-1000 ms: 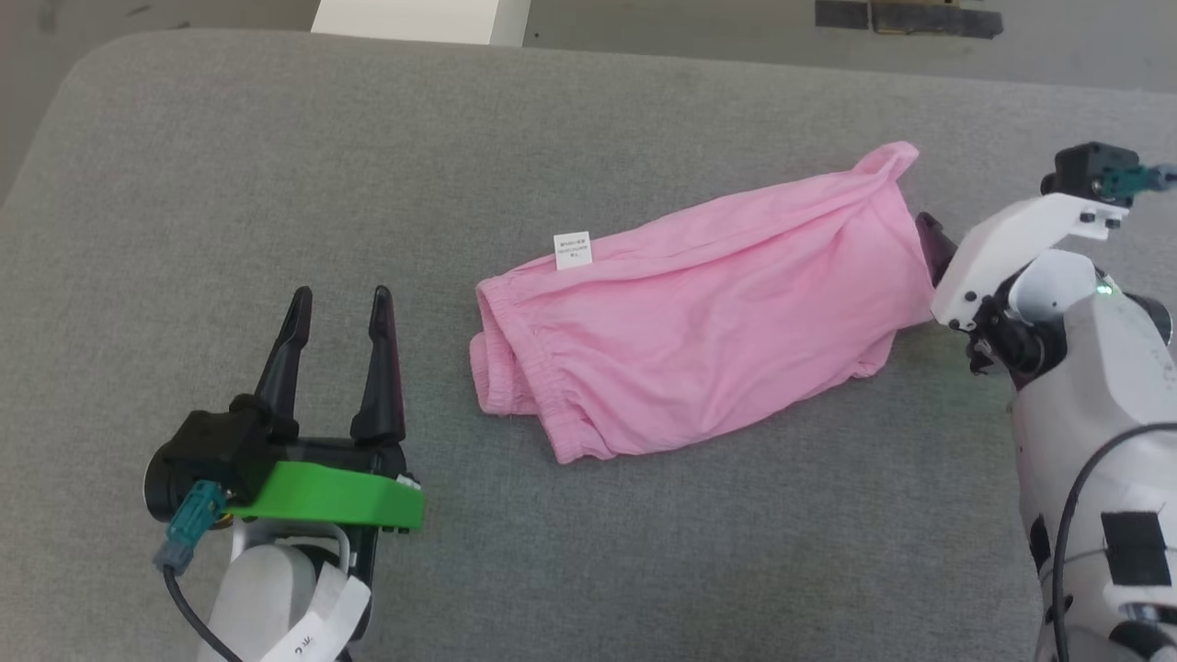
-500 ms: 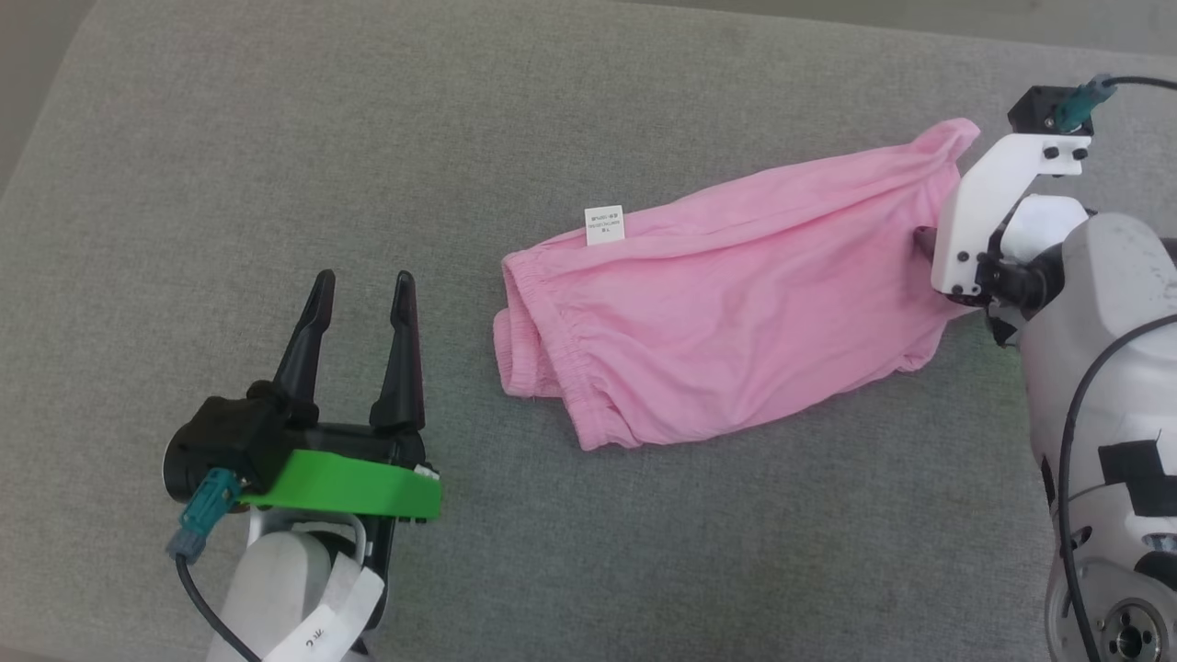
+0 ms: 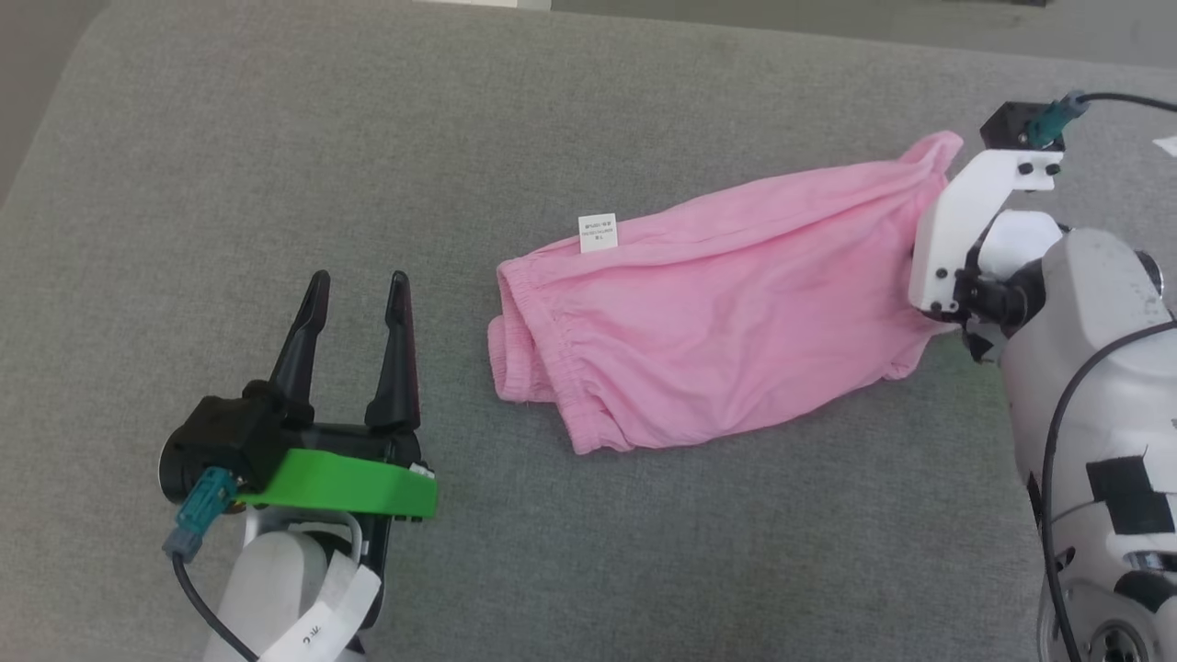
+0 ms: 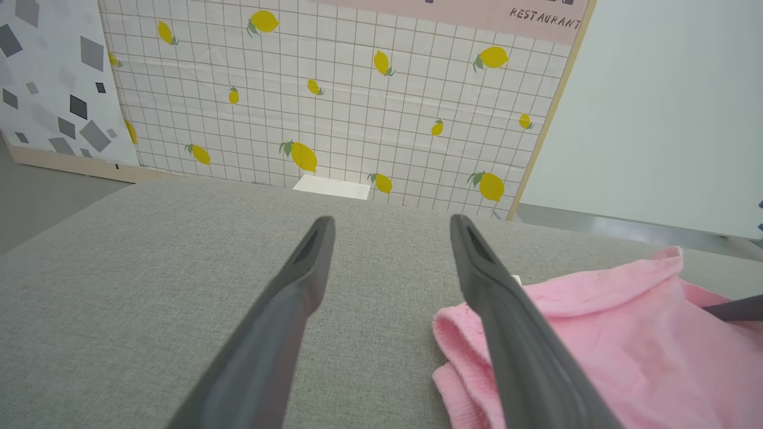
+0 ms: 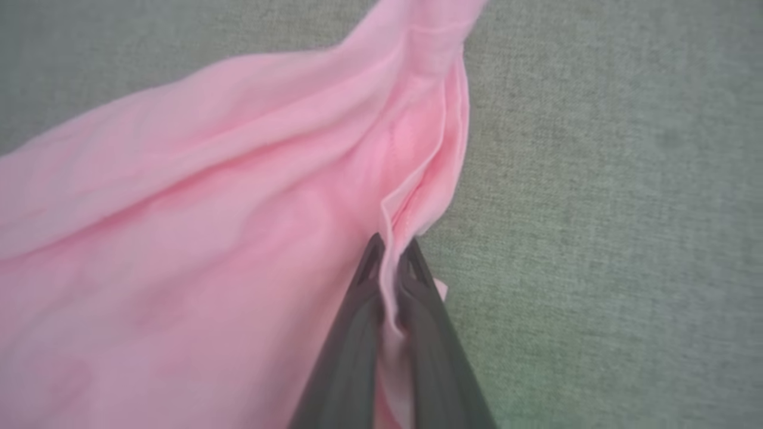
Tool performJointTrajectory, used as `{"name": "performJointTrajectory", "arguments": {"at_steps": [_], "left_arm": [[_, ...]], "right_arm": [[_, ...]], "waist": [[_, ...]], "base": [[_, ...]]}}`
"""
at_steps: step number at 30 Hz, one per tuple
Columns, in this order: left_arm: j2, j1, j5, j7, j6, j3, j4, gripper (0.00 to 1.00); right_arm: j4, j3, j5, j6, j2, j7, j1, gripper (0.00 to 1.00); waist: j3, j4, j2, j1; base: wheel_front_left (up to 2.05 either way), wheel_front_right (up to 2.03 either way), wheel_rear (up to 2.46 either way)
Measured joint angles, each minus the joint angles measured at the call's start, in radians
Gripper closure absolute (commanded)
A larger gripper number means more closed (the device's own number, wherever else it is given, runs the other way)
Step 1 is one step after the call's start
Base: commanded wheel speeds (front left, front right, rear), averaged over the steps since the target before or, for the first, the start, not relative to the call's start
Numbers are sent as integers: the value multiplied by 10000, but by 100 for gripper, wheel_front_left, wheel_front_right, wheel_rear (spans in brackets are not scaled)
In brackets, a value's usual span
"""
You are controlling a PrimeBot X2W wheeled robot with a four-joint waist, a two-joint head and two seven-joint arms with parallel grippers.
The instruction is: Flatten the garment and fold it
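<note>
Shows pink shorts [image 3: 717, 322] lying crumpled across a grey upholstered surface [image 3: 276, 138], between the two grippers.

R gripper [image 5: 390, 250]: jaws closed almost fully, pinching a thin pleat of leg hem [image 5: 417, 196] between the tips, w/ the rest of the cloth fanning away ahead of them and to one side.

L gripper [image 3: 359, 278]: jaws wide apart, holding nothing, hovering over bare upholstery. Gathered waistband [image 3: 542, 368] well below and to the right of its right finger; not touching. White label [image 3: 598, 233] beyond the L tips, at the waistband's far edge.

Likely risks:
- Only a narrow bit of thin cloth in the R pinch, so could slip out under a firm tug.
- W/ the waistband end unheld, pulling from the R alone would prob. drag the whole bundle rather than flatten it.
- Could also tighten the creases radiating from the pinch.
</note>
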Motion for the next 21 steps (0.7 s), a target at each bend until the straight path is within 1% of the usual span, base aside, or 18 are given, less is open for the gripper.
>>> {"name": "performJointTrajectory", "arguments": {"at_steps": [3,4,7,9,10,13,17,21], "left_arm": [[-4,23,23,0,-2,44,42,0],[-6,117,46,0,-2,59,107,0],[-8,256,54,0,-2,86,127,0],[-10,355,54,0,-2,98,132,0],[-10,452,59,0,-2,113,132,0],[-12,557,107,0,-4,136,130,0],[-12,639,127,0,-12,98,142,0],[-12,663,127,0,-15,65,188,0]], "right_arm": [[-188,368,244,0,-128,-311,344,100],[-481,750,476,0,-447,-593,807,100],[-955,1156,525,0,-976,-844,1386,100],[-1331,1281,422,0,-1327,-918,1744,100],[-1770,1300,217,0,-1705,-926,2115,100],[-2395,1218,-167,0,-2128,-869,2592,100],[-3321,1223,-677,-2,-2322,-646,3080,100],[-4395,1871,-761,0,-2190,-376,3329,100]], "waist": [[-160,-94,0,0],[-356,-202,0,0],[-580,-342,0,0],[-712,-441,0,0],[-844,-560,0,0],[-1010,-732,0,0],[-1189,-916,0,1],[-1336,-992,1,1]], "base": [[0,0,0],[0,0,0],[0,0,0],[0,0,0],[0,0,0],[0,0,0],[0,0,0],[0,0,0]]}}
